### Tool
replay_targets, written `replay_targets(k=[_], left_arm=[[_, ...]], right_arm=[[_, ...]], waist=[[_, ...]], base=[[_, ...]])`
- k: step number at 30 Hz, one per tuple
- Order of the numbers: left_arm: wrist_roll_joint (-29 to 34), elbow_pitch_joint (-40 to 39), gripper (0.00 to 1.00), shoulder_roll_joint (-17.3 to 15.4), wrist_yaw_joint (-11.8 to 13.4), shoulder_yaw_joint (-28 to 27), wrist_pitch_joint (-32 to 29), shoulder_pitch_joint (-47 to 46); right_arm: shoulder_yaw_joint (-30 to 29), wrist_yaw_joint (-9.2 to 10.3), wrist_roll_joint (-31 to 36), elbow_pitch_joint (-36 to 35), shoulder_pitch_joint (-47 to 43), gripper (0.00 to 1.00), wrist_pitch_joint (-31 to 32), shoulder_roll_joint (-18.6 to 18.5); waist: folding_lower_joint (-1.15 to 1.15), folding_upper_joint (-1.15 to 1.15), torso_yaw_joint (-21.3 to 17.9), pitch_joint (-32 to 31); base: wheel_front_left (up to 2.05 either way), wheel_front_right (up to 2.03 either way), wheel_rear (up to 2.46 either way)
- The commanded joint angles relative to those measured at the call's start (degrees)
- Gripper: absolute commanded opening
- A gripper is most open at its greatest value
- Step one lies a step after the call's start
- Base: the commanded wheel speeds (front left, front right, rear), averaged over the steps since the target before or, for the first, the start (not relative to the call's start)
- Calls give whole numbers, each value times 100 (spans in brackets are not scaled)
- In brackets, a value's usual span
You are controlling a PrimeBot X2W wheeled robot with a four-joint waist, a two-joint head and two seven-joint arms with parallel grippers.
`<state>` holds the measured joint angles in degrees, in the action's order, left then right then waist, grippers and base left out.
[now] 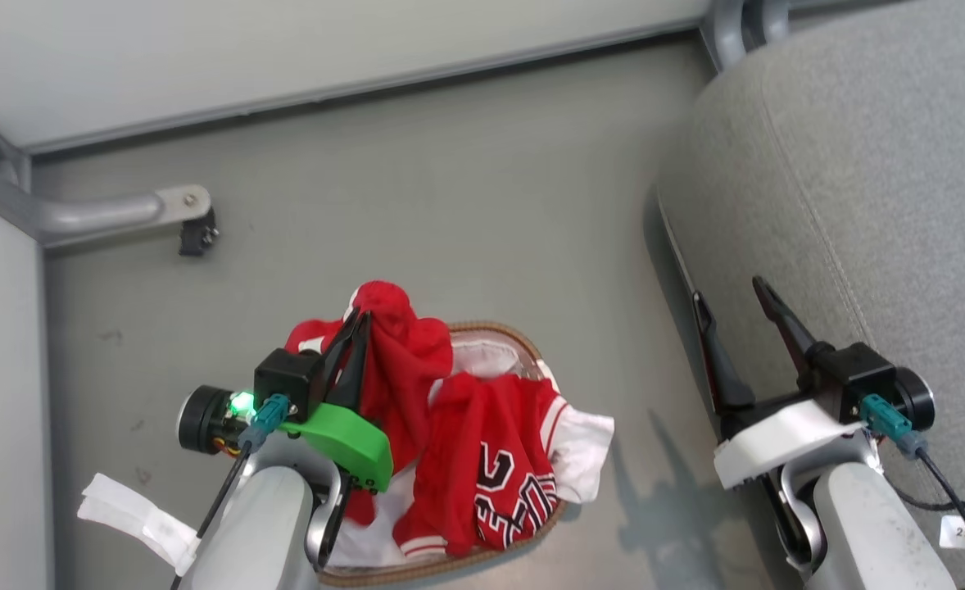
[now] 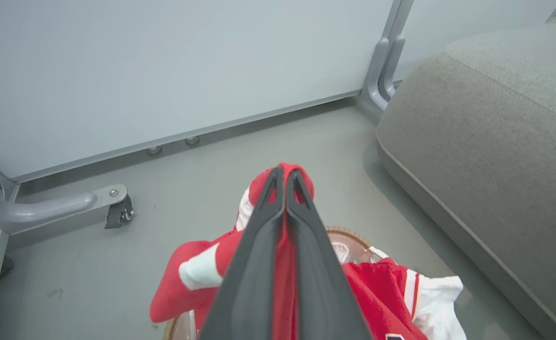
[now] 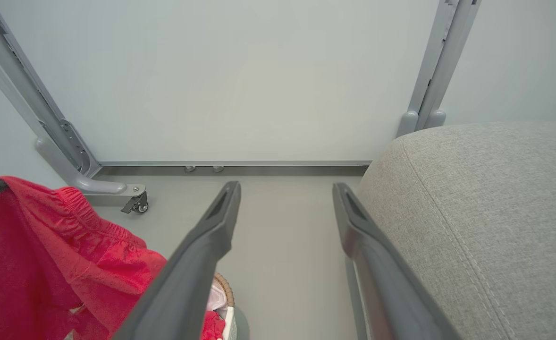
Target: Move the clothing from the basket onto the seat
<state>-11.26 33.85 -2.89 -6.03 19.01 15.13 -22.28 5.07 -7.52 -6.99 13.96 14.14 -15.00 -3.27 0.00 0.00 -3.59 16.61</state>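
Red jersey [image 1: 396, 352], bunched, hangs over the basket's [image 1: 523, 342] left end, pinched between the closed fingers of the left gripper [image 1: 357, 321]. The numbered jersey [image 1: 491, 459] lies in the basket, its white edge draped over the right rim. The right gripper [image 1: 728, 291], fingers spread and empty, hangs over the floor [image 1: 450, 205] just beside the grey seat [image 1: 859, 164].

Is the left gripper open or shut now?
Shut. The left gripper has its fingers pressed together at the tips, with the red jersey pinched between them.
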Motion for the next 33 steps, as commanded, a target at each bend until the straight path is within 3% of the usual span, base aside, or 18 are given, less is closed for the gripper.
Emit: replay_targets(k=[1,9,15,23,29,30,31,32,33], left_arm=[[-41,-163,0,-6,-3,35,3,101],[-257,-1097,0,-6,-24,270,3,-120],[-249,-1519,0,-6,37,675,3,-342],[-558,-1814,0,-6,83,1438,3,-517],[-885,-1906,0,-7,158,2014,2,-696],[-927,-1922,0,-7,179,2103,2,-726],[-966,-1931,0,-6,201,2168,2,-739],[-1008,-1941,0,-6,213,2235,2,-761],[-1041,-1945,0,-7,242,2273,3,-774]], right_arm=[[-11,6,13,39,-159,100,-28,-12],[226,6,5,230,-549,100,-28,-8],[1011,6,43,275,-538,100,-28,-147],[2167,6,183,521,368,100,-28,-308],[2764,7,111,1320,1125,100,-28,-163],[2808,7,80,1473,1206,80,-27,-135],[2819,7,31,1567,1250,32,-27,-103],[2864,7,-23,1691,1273,0,-27,-75],[2868,7,-85,1759,1289,0,-27,-53]], waist=[[0,0,384,-800],[0,0,507,-1172],[0,0,669,-1245],[0,0,1028,-1148],[0,0,1443,-1098],[0,0,1510,-1098],[0,0,1555,-1096],[0,0,1600,-1089],[0,0,1624,-1088]], base=[[0,0,0],[0,0,0],[0,0,0],[0,0,0],[0,0,0],[0,0,0],[0,0,0],[0,0,0],[0,0,0]])
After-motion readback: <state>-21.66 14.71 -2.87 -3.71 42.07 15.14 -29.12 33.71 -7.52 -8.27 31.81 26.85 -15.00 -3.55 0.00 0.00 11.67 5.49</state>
